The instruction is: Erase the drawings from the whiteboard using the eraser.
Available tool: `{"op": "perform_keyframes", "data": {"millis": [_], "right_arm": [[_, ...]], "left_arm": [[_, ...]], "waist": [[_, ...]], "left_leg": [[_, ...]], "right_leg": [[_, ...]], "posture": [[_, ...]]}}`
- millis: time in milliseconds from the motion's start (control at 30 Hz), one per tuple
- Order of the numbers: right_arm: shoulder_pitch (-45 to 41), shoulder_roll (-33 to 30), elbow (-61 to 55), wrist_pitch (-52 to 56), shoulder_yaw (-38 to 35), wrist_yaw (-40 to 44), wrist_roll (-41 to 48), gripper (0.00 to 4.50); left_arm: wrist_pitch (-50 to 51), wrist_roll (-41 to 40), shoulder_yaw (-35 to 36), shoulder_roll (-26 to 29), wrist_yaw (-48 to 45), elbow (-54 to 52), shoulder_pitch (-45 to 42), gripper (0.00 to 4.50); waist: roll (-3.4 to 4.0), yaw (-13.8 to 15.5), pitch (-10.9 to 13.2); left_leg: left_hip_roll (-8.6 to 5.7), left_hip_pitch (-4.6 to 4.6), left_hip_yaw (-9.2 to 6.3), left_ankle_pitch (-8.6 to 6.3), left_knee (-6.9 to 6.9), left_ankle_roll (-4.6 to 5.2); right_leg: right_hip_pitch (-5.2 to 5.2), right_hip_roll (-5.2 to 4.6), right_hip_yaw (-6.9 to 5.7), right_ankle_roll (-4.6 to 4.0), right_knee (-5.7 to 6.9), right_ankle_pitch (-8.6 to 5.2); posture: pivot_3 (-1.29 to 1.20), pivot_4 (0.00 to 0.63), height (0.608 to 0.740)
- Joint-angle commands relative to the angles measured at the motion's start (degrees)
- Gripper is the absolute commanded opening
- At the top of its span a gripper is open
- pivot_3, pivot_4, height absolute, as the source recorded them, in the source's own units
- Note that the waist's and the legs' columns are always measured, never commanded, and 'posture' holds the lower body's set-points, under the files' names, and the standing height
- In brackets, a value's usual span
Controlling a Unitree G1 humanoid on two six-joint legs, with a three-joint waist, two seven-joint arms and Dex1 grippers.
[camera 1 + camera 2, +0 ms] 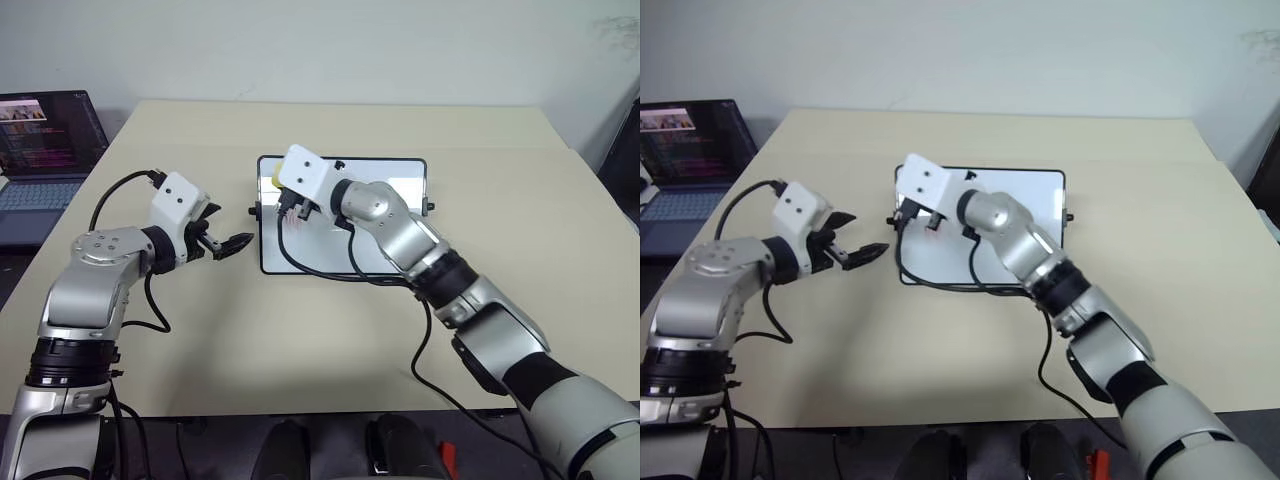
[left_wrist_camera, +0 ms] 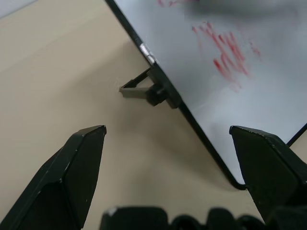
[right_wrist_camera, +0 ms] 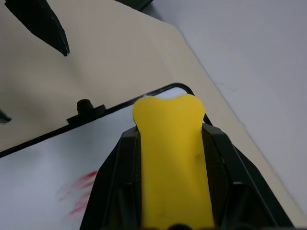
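Note:
The whiteboard [image 1: 1035, 195] lies flat in the middle of the table, with a thin black frame and a black knob [image 2: 156, 93] on its left side. Red drawings [image 2: 228, 55] mark its left part and are also seen as strokes [image 3: 79, 194] near the board's corner. My right gripper [image 3: 168, 124] hovers over that left part, shut on the yellow eraser [image 3: 170, 158], which sticks out past the fingers. A bit of the eraser [image 1: 272, 181] peeks out beside the wrist. My left gripper [image 1: 232, 243] stands open just left of the board's edge, holding nothing.
An open dark laptop [image 1: 45, 150] sits off the table's far left corner. Bare beige table [image 1: 300, 340] surrounds the board. A black cable [image 1: 320, 270] from my right arm hangs across the board's near edge.

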Motion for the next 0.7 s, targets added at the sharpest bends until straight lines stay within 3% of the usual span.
{"op": "perform_keyframes", "data": {"millis": [33, 367, 700], "right_arm": [[-4.85, 2.22, 6.63, -5.73, -0.84, -1.21, -2.85, 1.33], [-12.93, 4.06, 26.13, -13.92, -0.84, -5.30, -10.04, 1.33], [-14.54, 6.06, 30.88, -18.09, -1.46, -7.06, -12.84, 1.33]], "left_arm": [[-0.79, 0.31, -0.02, 0.05, -0.29, -1.34, -0.83, 4.50], [-1.72, 1.03, -2.04, -0.72, -0.75, -1.55, -1.79, 4.50], [-2.28, 1.47, -2.73, -1.30, -1.05, -1.16, -2.87, 4.50]], "waist": [[0.00, 0.00, 0.00], [0.01, 0.01, 0.01], [0.02, -0.05, 0.02]], "left_leg": [[0.01, 0.00, 0.00, 0.00, -0.01, 0.00], [-0.05, 0.00, 0.01, 0.00, -0.02, -0.01], [-0.04, 0.01, 0.01, 0.00, -0.03, -0.01]], "right_leg": [[0.00, 0.00, -0.01, 0.00, 0.01, 0.00], [0.00, -0.11, -0.02, -0.02, 0.01, 0.00], [0.00, -0.11, -0.02, -0.02, 0.03, -0.01]], "posture": [[0.00, 0.150, 0.740], [0.00, 0.150, 0.740], [0.00, 0.150, 0.740]]}}
